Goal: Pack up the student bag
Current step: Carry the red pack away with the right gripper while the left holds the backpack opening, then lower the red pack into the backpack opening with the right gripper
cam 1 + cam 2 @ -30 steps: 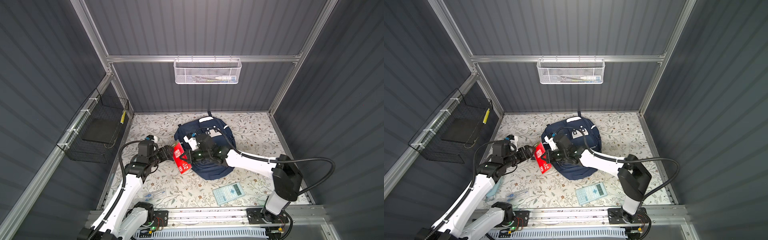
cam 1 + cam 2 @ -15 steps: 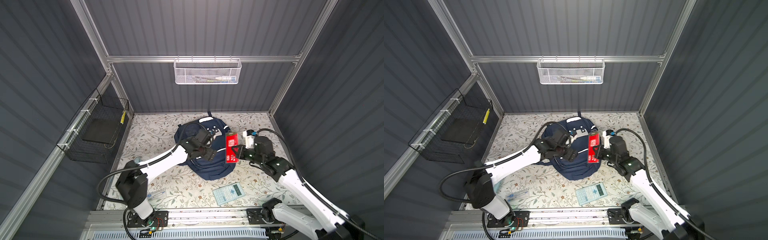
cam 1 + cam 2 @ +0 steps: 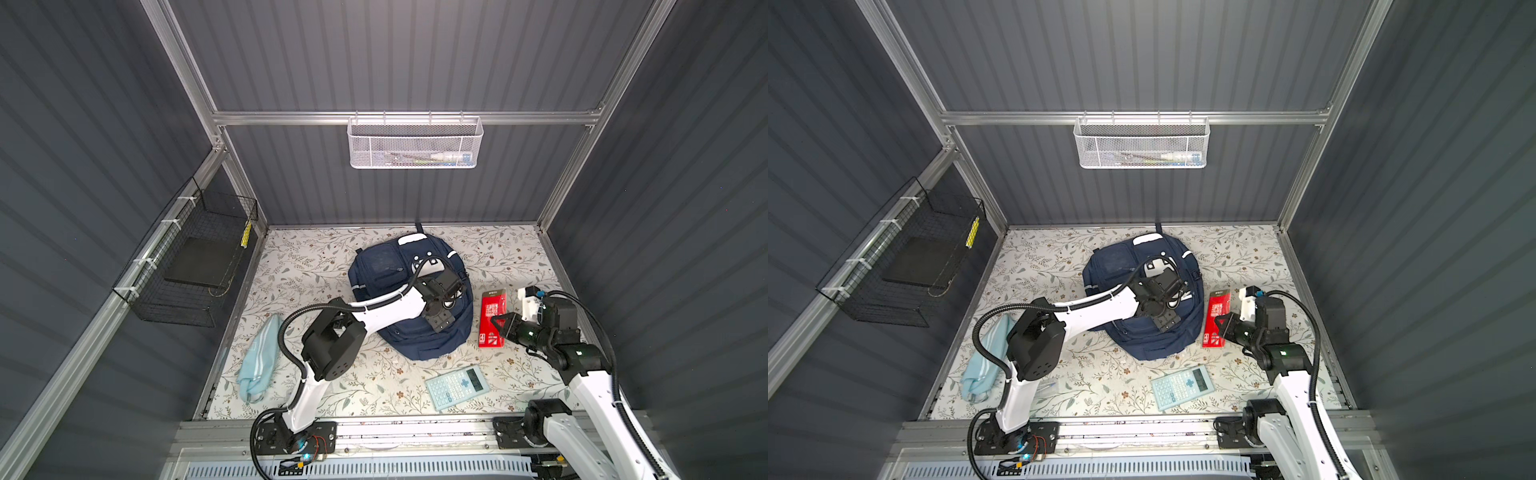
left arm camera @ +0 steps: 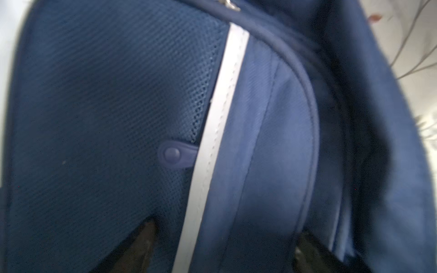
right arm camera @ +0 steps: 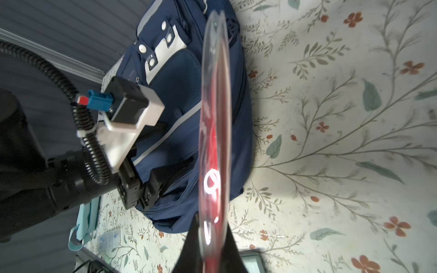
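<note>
The student bag [image 3: 395,270] [image 3: 1125,266], navy with white stripe trim, lies flat in the middle of the flowered table [image 3: 316,266]. My left gripper [image 3: 440,322] [image 3: 1166,322] reaches over its front. In the left wrist view this gripper [image 4: 224,248] is open, one dark finger [image 4: 144,241] on either side of a white stripe [image 4: 212,141], close against the fabric. To the bag's right, my right gripper [image 3: 498,325] [image 3: 1222,323] [image 5: 214,243] is shut on the lower part of a flat red packet [image 3: 493,307] [image 3: 1217,311] [image 5: 214,141], held on edge well above the table.
A pale blue calculator [image 3: 457,386] [image 3: 1182,386] lies at the front, right of middle. A light-blue striped pouch [image 3: 259,361] [image 3: 984,361] lies front left beside the left arm. A white mesh basket [image 3: 413,143] hangs on the back wall, a black wire basket [image 3: 195,266] on the left wall.
A second ago the red packet was at the left arm's gripper, left of the bag; now my right gripper holds it on the bag's right. My left gripper has moved across the bag's front.
</note>
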Robot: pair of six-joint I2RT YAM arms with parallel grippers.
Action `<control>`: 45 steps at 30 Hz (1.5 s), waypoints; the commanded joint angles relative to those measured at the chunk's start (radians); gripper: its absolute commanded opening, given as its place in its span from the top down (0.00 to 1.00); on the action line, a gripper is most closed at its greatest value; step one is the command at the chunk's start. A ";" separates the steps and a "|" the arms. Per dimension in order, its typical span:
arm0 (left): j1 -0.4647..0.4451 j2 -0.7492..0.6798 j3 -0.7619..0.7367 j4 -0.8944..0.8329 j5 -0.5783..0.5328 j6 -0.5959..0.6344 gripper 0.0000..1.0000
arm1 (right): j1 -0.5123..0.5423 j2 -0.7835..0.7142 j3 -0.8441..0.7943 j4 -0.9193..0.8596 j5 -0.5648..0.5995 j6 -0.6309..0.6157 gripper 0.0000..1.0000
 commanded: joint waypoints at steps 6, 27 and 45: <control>0.019 -0.051 0.135 -0.048 -0.106 -0.069 1.00 | 0.000 0.015 -0.105 0.195 -0.117 0.110 1.00; 0.216 -0.186 0.385 -0.116 0.320 -0.364 1.00 | 0.377 0.917 0.227 1.118 0.093 0.482 1.00; 0.279 -0.267 0.176 0.015 0.330 -0.436 1.00 | 0.463 1.167 0.452 1.077 0.232 0.512 0.44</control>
